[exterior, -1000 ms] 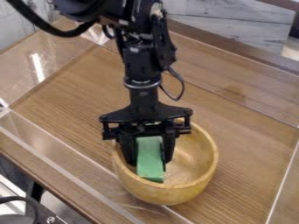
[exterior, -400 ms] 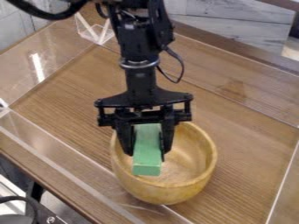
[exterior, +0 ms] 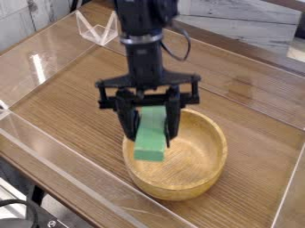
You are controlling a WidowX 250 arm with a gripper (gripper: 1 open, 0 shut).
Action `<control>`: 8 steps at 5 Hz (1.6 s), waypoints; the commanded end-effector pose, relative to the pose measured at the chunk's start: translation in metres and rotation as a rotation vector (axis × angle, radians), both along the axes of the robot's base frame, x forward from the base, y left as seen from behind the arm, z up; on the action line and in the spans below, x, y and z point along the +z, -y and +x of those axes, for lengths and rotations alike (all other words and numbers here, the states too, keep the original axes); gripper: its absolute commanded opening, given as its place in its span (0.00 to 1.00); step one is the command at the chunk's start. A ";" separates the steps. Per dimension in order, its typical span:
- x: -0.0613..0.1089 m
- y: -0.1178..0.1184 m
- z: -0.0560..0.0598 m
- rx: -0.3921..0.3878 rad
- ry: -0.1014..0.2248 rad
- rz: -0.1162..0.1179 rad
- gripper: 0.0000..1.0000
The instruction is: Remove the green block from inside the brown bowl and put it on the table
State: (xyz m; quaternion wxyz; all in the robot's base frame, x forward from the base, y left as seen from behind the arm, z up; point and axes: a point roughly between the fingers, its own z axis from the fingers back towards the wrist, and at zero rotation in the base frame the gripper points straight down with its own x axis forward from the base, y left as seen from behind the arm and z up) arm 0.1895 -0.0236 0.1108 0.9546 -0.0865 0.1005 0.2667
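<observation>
Pinching green block [exterior: 152, 139], end effector [exterior: 149, 123] points steeply down, fingers pressed on block's upper part. Only view, camera: block hangs straight below end effector, long axis near upright, top tilted slightly toward far side. Lower end looks clear of brown bowl [exterior: 205, 175] floor, but still over bowl's left half, inside rim line. Bare desk [exterior: 71, 98] lies left and far of bowl. Judgement: coming move hinges on carrying block sideways past rim before lowering.
</observation>
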 end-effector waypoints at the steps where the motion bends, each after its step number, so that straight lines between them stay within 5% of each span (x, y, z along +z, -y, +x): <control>1: 0.039 -0.006 0.014 -0.044 0.089 -0.033 0.00; 2: 0.081 -0.018 0.020 -0.047 0.128 -0.068 0.00; 3: 0.095 -0.041 0.021 -0.105 0.168 -0.098 0.00; 6: 0.048 -0.048 0.033 -0.279 0.245 -0.130 0.00; 8: 0.032 -0.041 0.036 -0.344 0.276 -0.136 0.00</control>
